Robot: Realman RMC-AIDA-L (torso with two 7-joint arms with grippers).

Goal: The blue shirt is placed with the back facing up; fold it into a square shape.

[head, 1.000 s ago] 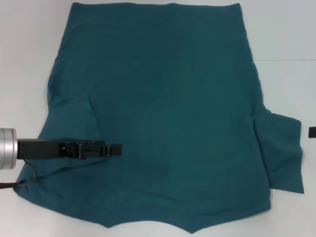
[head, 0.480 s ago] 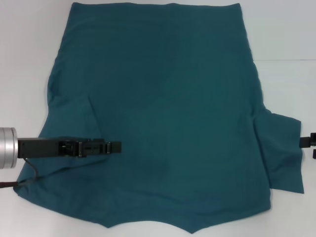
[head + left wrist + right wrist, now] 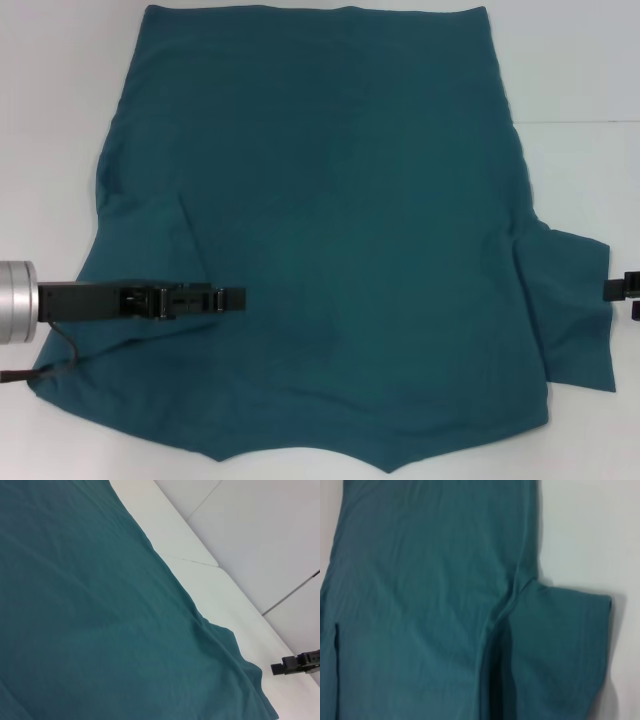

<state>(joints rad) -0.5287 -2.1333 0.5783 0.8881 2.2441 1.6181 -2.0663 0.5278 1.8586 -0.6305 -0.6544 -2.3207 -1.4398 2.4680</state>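
Across the white counter (image 3: pixel 60 100) lies the blue shirt (image 3: pixel 330 220), back up, left sleeve folded inward, right sleeve still out. Low over that fold, left pincer (image 3: pixel 236 298), wide open. At the right edge, right pincer (image 3: pixel 626 292); opening unclear. Most folding left.

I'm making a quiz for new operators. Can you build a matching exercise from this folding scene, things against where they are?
Things:
1. left gripper
2. right gripper
3. right sleeve
4. left sleeve

Places:
A. spread out flat on the white table
B. folded in over the blue shirt
C. over the shirt's body
D. at the view's edge, beside the spread sleeve

Pairs: 1-C, 2-D, 3-A, 4-B
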